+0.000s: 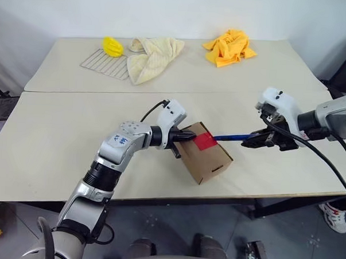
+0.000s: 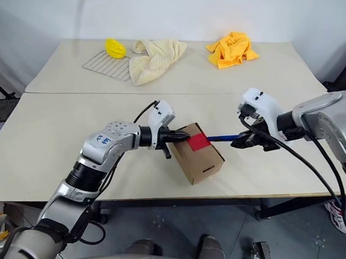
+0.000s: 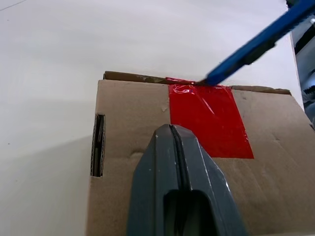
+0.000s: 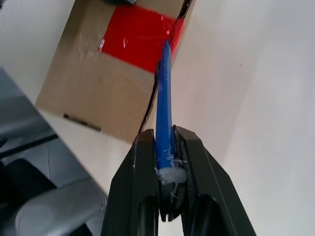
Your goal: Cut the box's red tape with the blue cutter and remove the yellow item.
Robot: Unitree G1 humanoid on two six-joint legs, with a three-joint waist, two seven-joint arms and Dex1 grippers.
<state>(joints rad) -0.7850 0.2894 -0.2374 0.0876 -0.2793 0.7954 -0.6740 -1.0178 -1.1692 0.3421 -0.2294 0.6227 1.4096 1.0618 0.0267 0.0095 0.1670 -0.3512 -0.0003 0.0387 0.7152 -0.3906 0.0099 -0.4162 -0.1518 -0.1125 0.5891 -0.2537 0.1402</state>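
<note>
Box (image 1: 205,156) sits near front edge of bench (image 1: 57,141), between both arms. Left tool (image 1: 184,138) fully closed, fingers pressed together against box top, bracing it, nothing gripped. Right tool (image 1: 254,140) clamped on blue cutter (image 1: 233,137); cutter tip touches far edge of red tape (image 3: 209,118) on box top.

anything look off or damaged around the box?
Minor only. The box sits skewed to the table edge, and its cardboard edge looks frayed by the red tape, where the cutter tip touches. The left gripper, shut, presses the box. Nothing spilled.
</note>
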